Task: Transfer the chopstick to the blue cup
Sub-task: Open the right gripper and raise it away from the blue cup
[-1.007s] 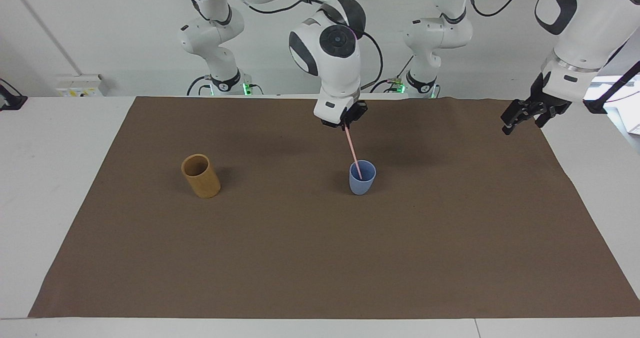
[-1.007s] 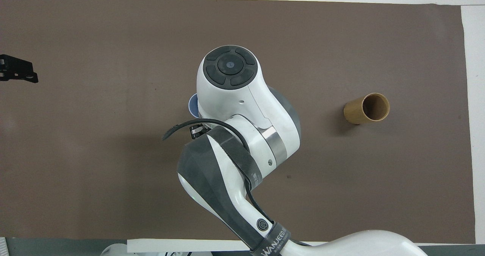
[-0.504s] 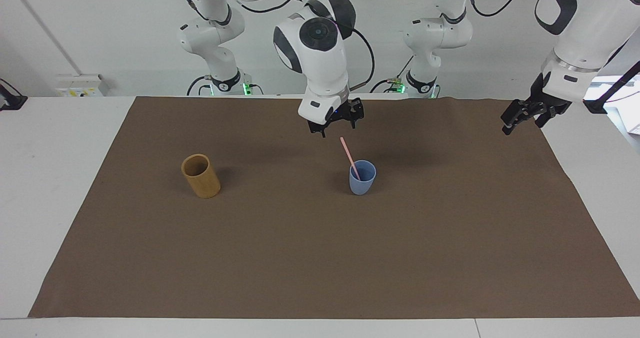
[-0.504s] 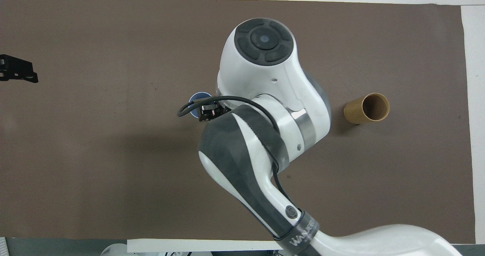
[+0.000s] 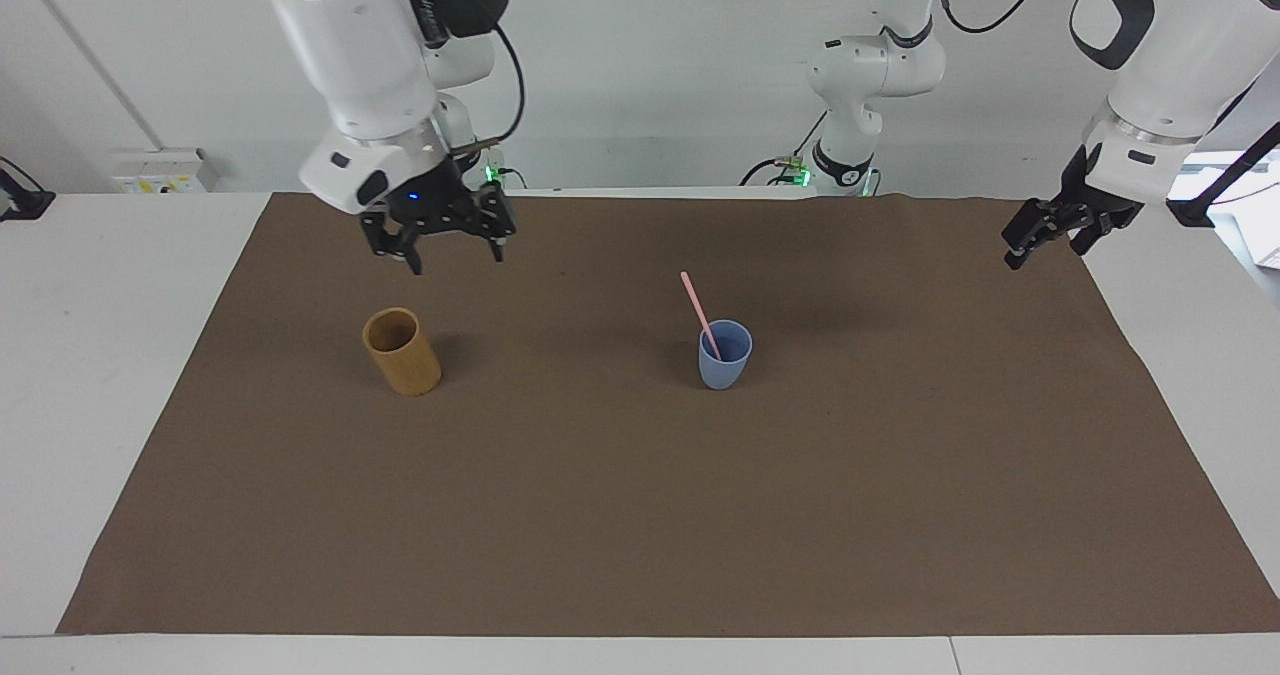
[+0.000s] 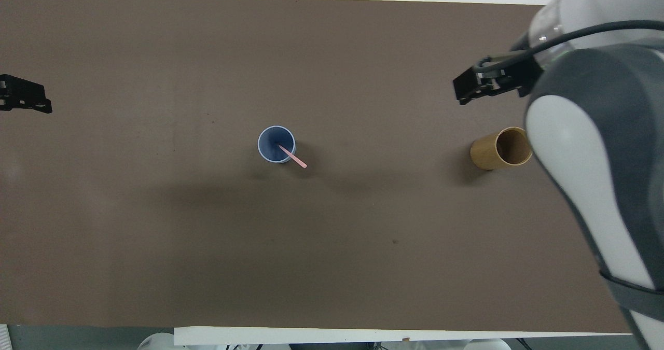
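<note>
Chopstick (image 5: 699,304) tilted in blue cup (image 5: 724,358) (wooden cup (image 5: 401,351) empty), both claws wide open, holding nothing.

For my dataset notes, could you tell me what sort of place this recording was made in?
Most likely a robotics lab test bench: two white arms, the right gripper and left gripper raised over a brown mat, which holds only a blue cup with a chopstick and a wooden cup.

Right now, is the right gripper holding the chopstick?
No: the right gripper hangs open and empty above the wooden cup, while the chopstick leans inside the blue cup.
</note>
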Tool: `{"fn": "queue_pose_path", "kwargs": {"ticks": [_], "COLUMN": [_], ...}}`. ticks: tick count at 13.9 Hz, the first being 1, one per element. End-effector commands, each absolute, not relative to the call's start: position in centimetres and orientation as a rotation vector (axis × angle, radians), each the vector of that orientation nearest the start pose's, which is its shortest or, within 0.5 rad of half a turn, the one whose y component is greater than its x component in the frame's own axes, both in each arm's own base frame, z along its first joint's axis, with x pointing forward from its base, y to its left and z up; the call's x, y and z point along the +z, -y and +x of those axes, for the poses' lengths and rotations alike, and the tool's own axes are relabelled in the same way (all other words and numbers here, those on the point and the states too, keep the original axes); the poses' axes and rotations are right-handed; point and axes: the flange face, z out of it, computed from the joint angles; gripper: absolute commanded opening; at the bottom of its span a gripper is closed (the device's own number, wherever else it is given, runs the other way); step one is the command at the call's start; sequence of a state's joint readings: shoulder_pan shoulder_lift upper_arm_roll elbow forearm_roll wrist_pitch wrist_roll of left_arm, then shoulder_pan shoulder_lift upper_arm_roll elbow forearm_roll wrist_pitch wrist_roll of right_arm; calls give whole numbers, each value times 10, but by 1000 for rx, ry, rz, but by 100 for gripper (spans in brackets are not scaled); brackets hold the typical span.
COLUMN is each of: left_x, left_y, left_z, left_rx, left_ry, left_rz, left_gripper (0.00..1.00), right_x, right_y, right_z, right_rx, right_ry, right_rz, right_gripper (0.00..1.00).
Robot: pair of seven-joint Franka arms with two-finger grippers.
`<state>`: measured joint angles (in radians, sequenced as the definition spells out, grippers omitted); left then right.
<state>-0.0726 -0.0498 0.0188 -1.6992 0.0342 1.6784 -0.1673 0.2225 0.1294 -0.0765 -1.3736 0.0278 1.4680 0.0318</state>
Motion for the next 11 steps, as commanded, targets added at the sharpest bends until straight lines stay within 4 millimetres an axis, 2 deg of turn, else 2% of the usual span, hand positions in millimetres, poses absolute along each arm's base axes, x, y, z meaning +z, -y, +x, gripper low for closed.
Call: {"fn": "queue_pose_path", "kwargs": {"ticks": [1,2,3,4,6,8,9,11], "left_x": [603,603,603,603,603,603,603,603], "left_y": [25,25,25,25,25,25,25,25], "left_z": [544,544,544,544,544,544,544,544], "left_rx": [-44,-44,-44,-44,-44,-44,-44,-44], "left_ry": [164,166,166,164,164,166,166,164], "left_rz": [-3102,-3102,-3102,-3102,-3102,-3102,-3102,-3102], "left_gripper": [100,100,100,100,100,100,100,100], "right_x": [658,660,666,684,691,686,680,687], "right_y": [-13,12,29,38,43,44,50,49], "right_z": [561,559,547,532,523,514,511,512], "right_rx": [48,56,113,111,129,207,220,141], "right_ry": [140,115,88,64,47,54,74,107], "right_rz": [-3143,-3144,-3138,-3138,-3200,-3201,-3192,-3198], "right_gripper": [99,99,99,99,99,99,99,99]}}
